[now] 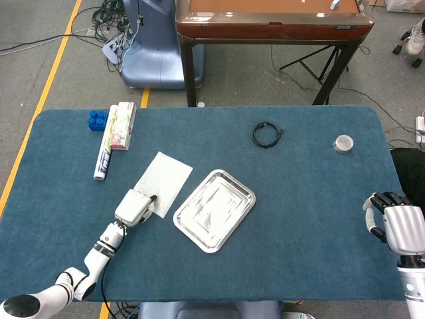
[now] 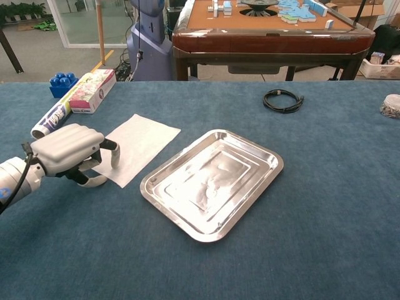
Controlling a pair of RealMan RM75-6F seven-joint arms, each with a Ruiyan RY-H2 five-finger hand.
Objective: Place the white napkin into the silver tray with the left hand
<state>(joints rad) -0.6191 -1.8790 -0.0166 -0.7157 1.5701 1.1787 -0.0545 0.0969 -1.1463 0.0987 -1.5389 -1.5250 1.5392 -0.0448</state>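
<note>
The white napkin (image 1: 163,181) (image 2: 140,142) lies flat on the blue table, just left of the silver tray (image 1: 214,210) (image 2: 212,181), which holds nothing. My left hand (image 1: 135,208) (image 2: 69,150) sits at the napkin's near corner. One fingertip (image 2: 115,156) points down onto the paper while the thumb lies on the cloth at the corner's edge; the napkin is not lifted. My right hand (image 1: 402,228) hovers at the table's near right edge, holding nothing; the chest view does not show it.
At the far left lie a tissue box (image 1: 123,125) (image 2: 92,90), blue blocks (image 1: 97,119) (image 2: 60,83) and a rolled tube (image 1: 103,163) (image 2: 50,120). A black cable coil (image 1: 267,134) (image 2: 282,100) and a small clear container (image 1: 343,143) (image 2: 392,105) sit at the far right.
</note>
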